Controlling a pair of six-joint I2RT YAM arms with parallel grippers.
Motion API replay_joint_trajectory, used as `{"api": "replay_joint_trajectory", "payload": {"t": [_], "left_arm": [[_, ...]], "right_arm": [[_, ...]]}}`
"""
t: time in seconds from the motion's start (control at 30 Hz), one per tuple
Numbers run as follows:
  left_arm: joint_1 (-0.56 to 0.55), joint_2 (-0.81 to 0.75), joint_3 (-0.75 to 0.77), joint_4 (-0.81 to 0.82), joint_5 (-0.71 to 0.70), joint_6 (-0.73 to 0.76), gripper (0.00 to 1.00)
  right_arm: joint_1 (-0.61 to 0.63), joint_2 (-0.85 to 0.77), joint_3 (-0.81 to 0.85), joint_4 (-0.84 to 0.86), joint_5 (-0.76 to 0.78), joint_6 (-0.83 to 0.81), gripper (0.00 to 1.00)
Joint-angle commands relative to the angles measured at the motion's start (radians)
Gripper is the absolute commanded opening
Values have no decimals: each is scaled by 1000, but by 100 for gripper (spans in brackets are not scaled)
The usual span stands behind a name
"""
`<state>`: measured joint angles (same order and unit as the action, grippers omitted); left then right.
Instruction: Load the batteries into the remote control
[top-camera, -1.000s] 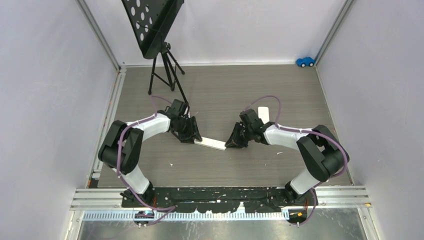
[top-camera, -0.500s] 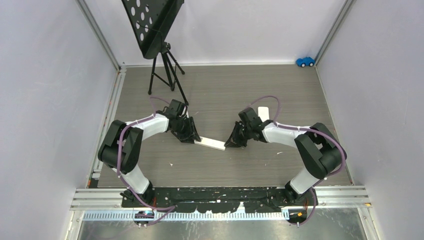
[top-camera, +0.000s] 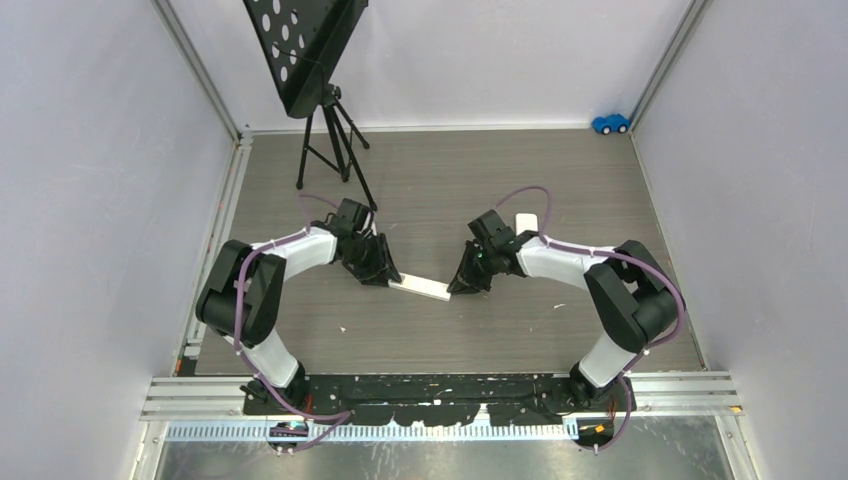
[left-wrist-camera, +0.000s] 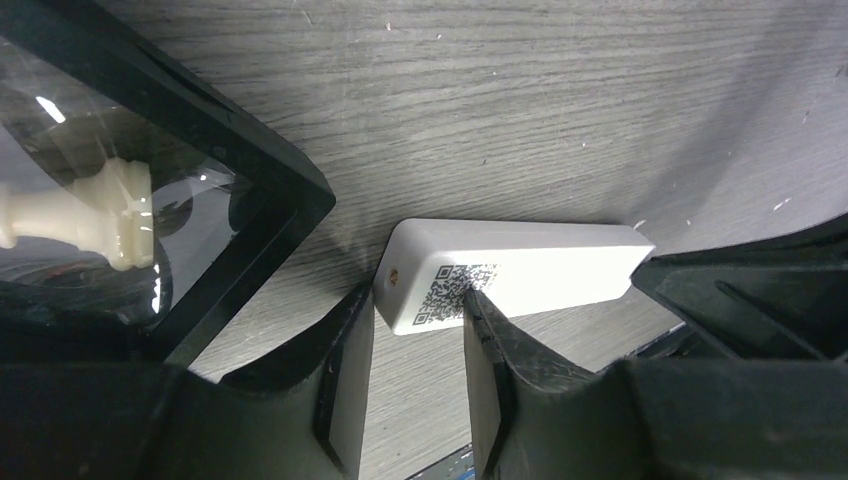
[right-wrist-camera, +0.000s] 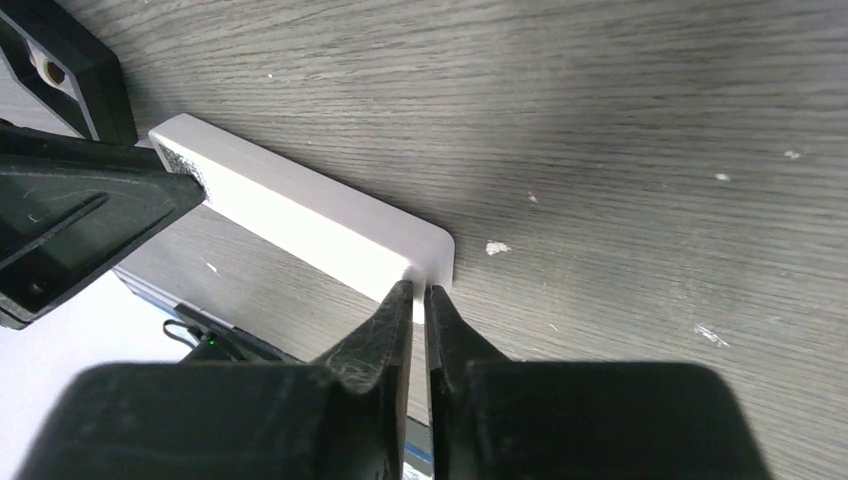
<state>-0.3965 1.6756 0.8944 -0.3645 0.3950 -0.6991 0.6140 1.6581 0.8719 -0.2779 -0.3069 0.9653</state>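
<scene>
The white remote (top-camera: 420, 288) lies flat on the grey wood table between both grippers. My left gripper (top-camera: 378, 268) is at its left end; in the left wrist view its fingers stand apart around the end with the QR code (left-wrist-camera: 455, 290), the gripper (left-wrist-camera: 418, 330) open. My right gripper (top-camera: 462, 285) is at the remote's right end; in the right wrist view its jaws (right-wrist-camera: 420, 290) are shut together with the tips against the remote's corner (right-wrist-camera: 430, 250). No batteries show in any view.
A small black square tray (left-wrist-camera: 200, 150) sits right beside the left gripper, also in the right wrist view (right-wrist-camera: 70, 70). A small white flat piece (top-camera: 526, 221) lies behind the right arm. A music stand tripod (top-camera: 325, 150) stands far left, a blue toy car (top-camera: 610, 123) far right.
The right arm's wrist and elbow have shifted a little left and away. The remote and the left gripper have not moved.
</scene>
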Motion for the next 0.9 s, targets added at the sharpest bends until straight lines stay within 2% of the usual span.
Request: {"api": "replay_joint_trajectory", "payload": {"t": [0.0, 0.1, 0.17, 0.27, 0.3, 0.33, 0.4, 0.5, 0.67, 0.87], "left_arm": [[-37, 15, 34, -46, -76, 3, 40], [-29, -17, 81, -91, -100, 16, 52], [-25, -39, 105, -124, -115, 21, 59], [-21, -91, 126, -151, -148, 19, 71], [-21, -111, 129, -162, -167, 16, 76], [-20, -128, 132, -176, -188, 14, 81], [-19, -166, 132, -207, -225, 10, 88], [-16, -223, 124, -252, -287, 5, 99], [-5, -323, 104, -324, -384, -4, 100], [35, -436, 78, -372, -480, -30, 100]], "right_arm": [[76, -24, 22, 94, 103, -24, 18], [76, -99, 26, 24, 134, -110, 18], [76, -146, 30, -2, 138, -176, 25], [78, -201, 34, -5, 130, -292, 43], [79, -205, 46, -10, 123, -330, 60], [83, -202, 62, -20, 126, -370, 70], [99, -177, 106, -51, 152, -452, 79], [159, -108, 210, -116, 233, -598, 79], [256, 55, 398, -249, 302, -821, 88], [282, 249, 603, -416, 344, -902, 90]]}}
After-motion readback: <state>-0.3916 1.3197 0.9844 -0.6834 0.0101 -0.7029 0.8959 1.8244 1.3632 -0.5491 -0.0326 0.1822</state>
